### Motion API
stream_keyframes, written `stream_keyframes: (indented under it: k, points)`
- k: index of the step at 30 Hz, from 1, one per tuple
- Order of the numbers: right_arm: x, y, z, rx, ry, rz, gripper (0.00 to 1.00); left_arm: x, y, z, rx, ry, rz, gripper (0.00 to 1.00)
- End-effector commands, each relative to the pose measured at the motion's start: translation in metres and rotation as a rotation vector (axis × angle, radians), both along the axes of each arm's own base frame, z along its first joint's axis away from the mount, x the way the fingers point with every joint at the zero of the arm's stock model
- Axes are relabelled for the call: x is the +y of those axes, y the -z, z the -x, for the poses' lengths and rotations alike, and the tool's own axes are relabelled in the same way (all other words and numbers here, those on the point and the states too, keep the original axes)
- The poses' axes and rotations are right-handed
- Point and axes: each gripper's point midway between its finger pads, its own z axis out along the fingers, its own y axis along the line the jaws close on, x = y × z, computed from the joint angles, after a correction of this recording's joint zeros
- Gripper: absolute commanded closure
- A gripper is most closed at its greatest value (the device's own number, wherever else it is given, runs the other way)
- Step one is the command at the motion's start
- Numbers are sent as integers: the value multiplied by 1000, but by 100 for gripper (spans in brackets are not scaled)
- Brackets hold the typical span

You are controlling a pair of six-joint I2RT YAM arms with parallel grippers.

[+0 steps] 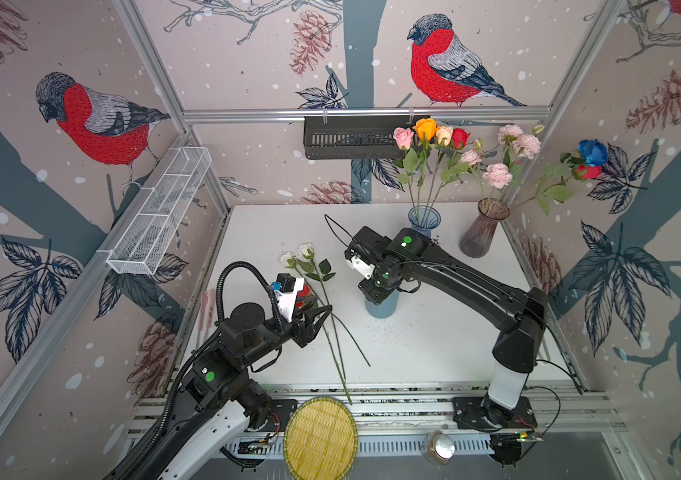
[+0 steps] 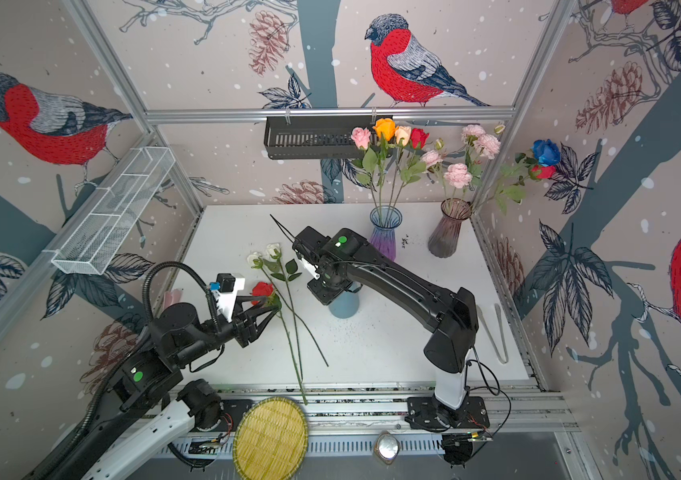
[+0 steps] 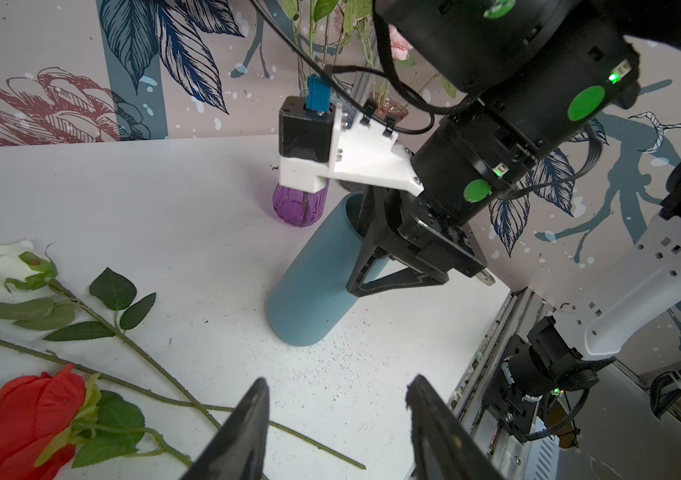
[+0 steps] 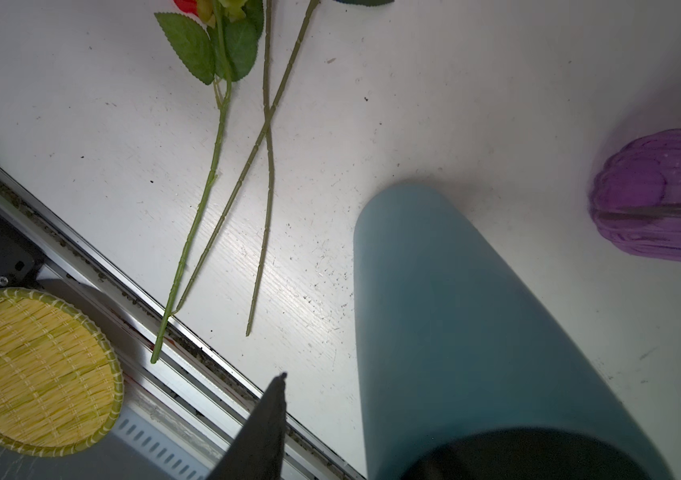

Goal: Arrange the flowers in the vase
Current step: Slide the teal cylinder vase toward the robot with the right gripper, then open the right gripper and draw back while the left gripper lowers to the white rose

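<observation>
The left end effector [image 3: 338, 380] hangs released above three flowers [image 3: 77, 331] lying on the counter [image 3: 164, 187]. The right end effector [image 3: 357, 249] is released too, its jaws astride the rim of the blue vase [image 3: 309, 299].

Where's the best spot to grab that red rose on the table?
Probably the bare stem below its leaves, from straight above, left claw across it. The red rose lies flat on the table, and there the stem runs clear of the white roses' stems.
</observation>
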Motion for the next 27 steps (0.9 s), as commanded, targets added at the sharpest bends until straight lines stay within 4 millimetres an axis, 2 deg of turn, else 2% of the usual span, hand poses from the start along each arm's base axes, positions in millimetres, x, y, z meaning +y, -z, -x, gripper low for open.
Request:
stream_keyframes:
  k: [1,7,12,16,21,27]
  points:
    - [-3,-14,-7,-55,15,-12,54,1,-4,-3,-13,-13,4,46]
    - [-3,-31,-15,-123,18,-45,50,0,-1,-5,-2,-16,-5,46]
    - [-4,-48,-18,-168,23,-91,50,-1,4,-7,17,-20,-19,46]
    - [-8,-69,-17,-235,35,-178,52,-7,16,-12,59,-13,-48,46]
    - [-24,-89,-7,-319,76,-366,53,-13,49,-28,188,-47,-143,47]
    - [-79,-90,4,-436,194,-621,54,-22,110,-51,405,-111,-251,52]
